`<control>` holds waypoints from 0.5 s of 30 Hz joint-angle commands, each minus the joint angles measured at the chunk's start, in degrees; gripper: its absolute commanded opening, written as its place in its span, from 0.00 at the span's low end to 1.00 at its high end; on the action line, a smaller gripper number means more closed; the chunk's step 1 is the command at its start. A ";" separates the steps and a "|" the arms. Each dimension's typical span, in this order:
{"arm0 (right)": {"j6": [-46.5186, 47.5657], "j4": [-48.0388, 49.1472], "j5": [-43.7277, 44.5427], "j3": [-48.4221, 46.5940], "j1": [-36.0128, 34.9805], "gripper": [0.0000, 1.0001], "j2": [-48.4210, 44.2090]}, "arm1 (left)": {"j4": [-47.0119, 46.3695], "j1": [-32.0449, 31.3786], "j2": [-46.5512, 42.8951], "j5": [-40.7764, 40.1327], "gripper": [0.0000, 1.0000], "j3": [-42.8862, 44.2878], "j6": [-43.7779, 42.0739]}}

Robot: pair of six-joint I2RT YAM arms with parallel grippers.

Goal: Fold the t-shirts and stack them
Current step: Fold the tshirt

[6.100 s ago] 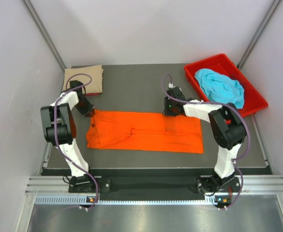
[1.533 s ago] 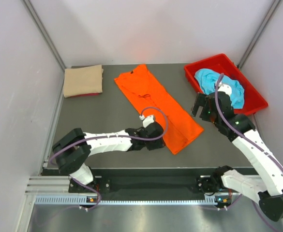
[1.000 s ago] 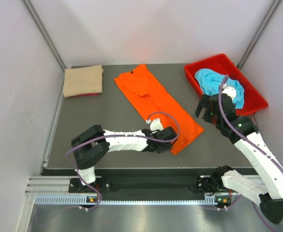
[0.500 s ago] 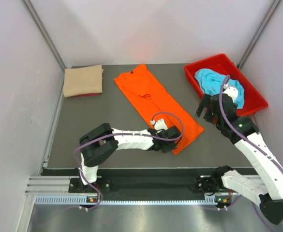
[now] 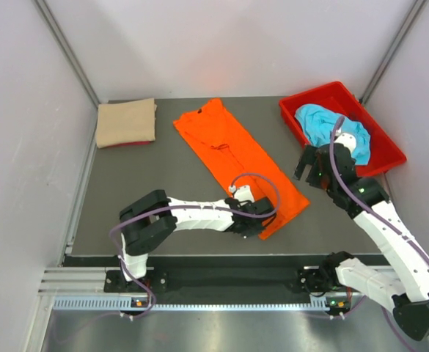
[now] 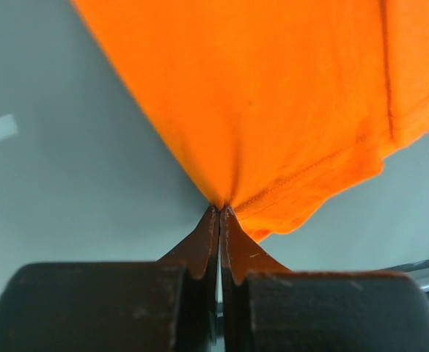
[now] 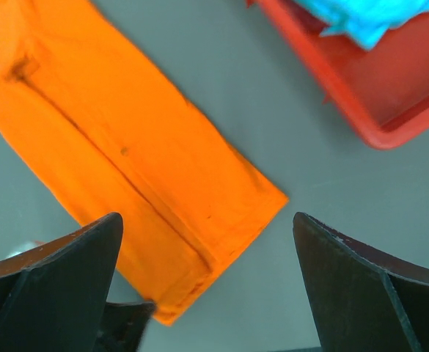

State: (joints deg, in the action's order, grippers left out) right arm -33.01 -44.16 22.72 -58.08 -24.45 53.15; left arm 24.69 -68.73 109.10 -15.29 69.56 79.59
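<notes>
Orange t-shirt (image 5: pixel 236 158) is seen folded into a long narrow strip, laid flat and diagonal on the desk (image 5: pixel 155 191), running from the middle of the far edge toward the near-right. Its collar end is set toward the far edge. A lengthwise fold ridge is noted along the strip in the right wrist view. The near end of the strip is held by the left pincer (image 5: pixel 254 220), which is reached across low over the desk from the near-left. In the left wrist view the left pincer (image 6: pixel 220 213) is closed tight on the hem of the orange t-shirt (image 6: pixel 273 95), with the fingers (image 6: pixel 199 249) pressed together and the cloth puckered into the tips. A small pale square mark (image 6: pixel 3 127) is seen on the desk surface to one side. The right pincer (image 5: pixel 309 163) is held above the desk toward the right edge, between the strip and the red plastic bin (image 5: pixel 291 119), touching neither. Its fingers (image 7: pixel 60 268) are spread wide with nothing between them, as shown in the right wrist view. The bin is placed at the far-right corner, and the turquoise t-shirt (image 5: pixel 335 132) is lying crumpled inside it. The tan t-shirt (image 5: pixel 126 122) is found folded into a neat rectangle at the far-left corner, well apart from the others.
</notes>
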 commanded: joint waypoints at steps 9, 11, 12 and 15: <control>1.46 6.89 -19.98 18.08 0.63 0.95 2.66 | 15.74 -0.62 -14.79 -0.54 0.00 -13.74 -6.55; 0.41 8.47 -22.01 21.06 0.63 0.89 2.67 | 15.92 -0.70 -16.89 0.78 0.00 -16.89 -6.64; 0.15 9.17 -24.54 21.95 0.63 0.85 2.58 | 16.09 -0.70 -17.68 0.96 0.00 -17.87 -6.82; -0.73 13.83 -31.74 26.08 0.37 0.72 2.31 | 17.76 -0.53 -20.50 0.35 0.00 -20.43 -7.17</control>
State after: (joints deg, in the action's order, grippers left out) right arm -32.51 -37.12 0.38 -34.24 -24.40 56.10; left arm 36.60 -69.04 91.50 -15.38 51.64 74.02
